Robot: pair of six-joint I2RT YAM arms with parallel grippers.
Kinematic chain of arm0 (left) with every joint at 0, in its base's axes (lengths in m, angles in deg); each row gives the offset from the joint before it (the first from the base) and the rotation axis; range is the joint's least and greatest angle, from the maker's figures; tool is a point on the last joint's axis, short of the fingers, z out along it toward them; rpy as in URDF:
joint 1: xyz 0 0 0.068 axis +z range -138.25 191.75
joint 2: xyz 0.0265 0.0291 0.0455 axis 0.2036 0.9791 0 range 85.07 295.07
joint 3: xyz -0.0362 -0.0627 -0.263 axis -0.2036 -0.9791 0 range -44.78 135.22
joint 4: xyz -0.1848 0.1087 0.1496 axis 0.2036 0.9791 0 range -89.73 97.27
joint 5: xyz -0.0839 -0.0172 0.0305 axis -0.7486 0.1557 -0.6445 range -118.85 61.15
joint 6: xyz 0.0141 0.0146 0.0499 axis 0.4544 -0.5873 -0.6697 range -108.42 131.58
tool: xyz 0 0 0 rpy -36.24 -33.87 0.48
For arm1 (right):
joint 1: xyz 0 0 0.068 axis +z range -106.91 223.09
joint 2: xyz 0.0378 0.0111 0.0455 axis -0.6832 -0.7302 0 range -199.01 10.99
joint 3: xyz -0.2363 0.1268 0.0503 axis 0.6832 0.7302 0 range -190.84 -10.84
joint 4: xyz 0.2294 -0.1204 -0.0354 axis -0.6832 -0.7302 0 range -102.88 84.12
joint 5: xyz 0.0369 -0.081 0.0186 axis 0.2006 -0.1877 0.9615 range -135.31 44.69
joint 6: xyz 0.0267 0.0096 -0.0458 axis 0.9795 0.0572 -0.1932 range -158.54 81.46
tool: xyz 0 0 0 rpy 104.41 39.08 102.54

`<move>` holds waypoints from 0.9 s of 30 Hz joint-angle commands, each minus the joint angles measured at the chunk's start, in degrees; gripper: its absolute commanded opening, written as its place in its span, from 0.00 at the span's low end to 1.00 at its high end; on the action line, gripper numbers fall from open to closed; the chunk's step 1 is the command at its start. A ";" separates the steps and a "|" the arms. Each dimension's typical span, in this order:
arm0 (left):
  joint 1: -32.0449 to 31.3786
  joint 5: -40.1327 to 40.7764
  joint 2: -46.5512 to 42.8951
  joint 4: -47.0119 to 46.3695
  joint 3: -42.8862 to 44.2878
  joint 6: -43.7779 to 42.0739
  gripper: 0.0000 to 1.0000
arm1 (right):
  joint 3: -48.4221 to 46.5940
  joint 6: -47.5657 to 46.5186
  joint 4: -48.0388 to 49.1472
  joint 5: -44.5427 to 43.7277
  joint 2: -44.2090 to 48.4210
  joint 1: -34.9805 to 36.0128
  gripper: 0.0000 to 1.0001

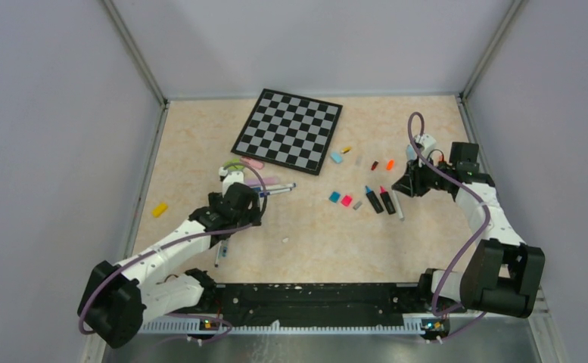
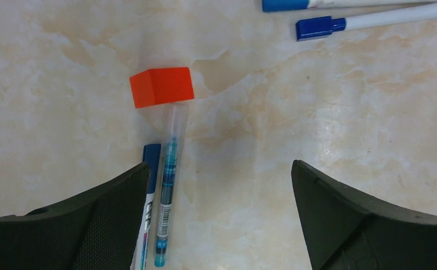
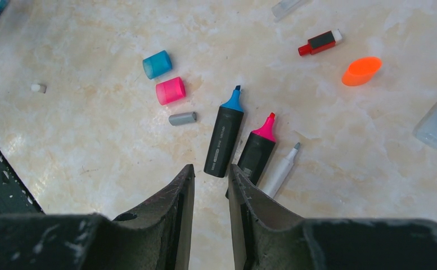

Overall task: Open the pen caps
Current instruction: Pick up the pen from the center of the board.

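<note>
Now: left hand spread over capped pens, right hand nearly closed over uncapped ones

Currently the left hand (image 2: 219,166) is spread wide and holds nothing, with bare desk (image 2: 317,101) between its two fingers. Just inside its left finger (image 2: 92,225) lies a clear-barrelled teal pen (image 2: 167,191). The far end of this pen meets a square orange block (image 2: 162,86). A white pen with a blue end (image 2: 150,185) lies alongside it, partly hidden under that finger. Farther out, near the top edge of the left wrist view, a white pen with a blue cap (image 2: 368,21) lies crosswise, and another blue-ended pen (image 2: 328,4) sits just beyond it.

The right hand (image 3: 210,169) is pressed almost together, leaving only a thin slit, and pinches nothing. Just ahead of its tips lie a black highlighter with a bare blue tip (image 3: 224,138) and a black highlighter with a bare pink tip (image 3: 258,149). A thin white pen (image 3: 280,169), also uncapped, lies beside them. Loose on the desk to their left are a grey cap (image 3: 182,118), a pink cap (image 3: 170,90) and a cyan cap (image 3: 157,64). Farther off to the right lie a small red-and-black cap (image 3: 320,42) and an oval orange cap (image 3: 362,71).

From above, a checkered board (image 1: 287,130) lies at the far side of the desk, and a yellow cap (image 1: 159,209) rests apart near the left wall.
</note>
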 commanded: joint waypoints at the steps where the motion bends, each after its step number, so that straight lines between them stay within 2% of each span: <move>1: 0.81 3.98 1.21 3.15 0.19 7.62 0.95 | -0.15 -1.04 0.59 1.19 1.68 -0.28 0.28; 7: 1.34 3.92 0.96 2.56 -2.49 11.07 0.90 | -0.15 -1.04 0.55 1.24 1.69 -0.28 0.28; 13: 2.70 4.37 2.02 2.67 -3.22 13.03 0.72 | -0.15 -1.04 0.56 1.14 1.60 -0.28 0.28; 19: 3.61 5.71 4.65 3.74 -3.03 15.35 0.58 | -0.15 -1.13 0.53 0.97 1.59 -0.28 0.28; 27: 5.04 5.88 6.31 3.60 -3.49 16.65 0.50 | -0.24 -1.15 0.39 0.90 1.58 -0.28 0.28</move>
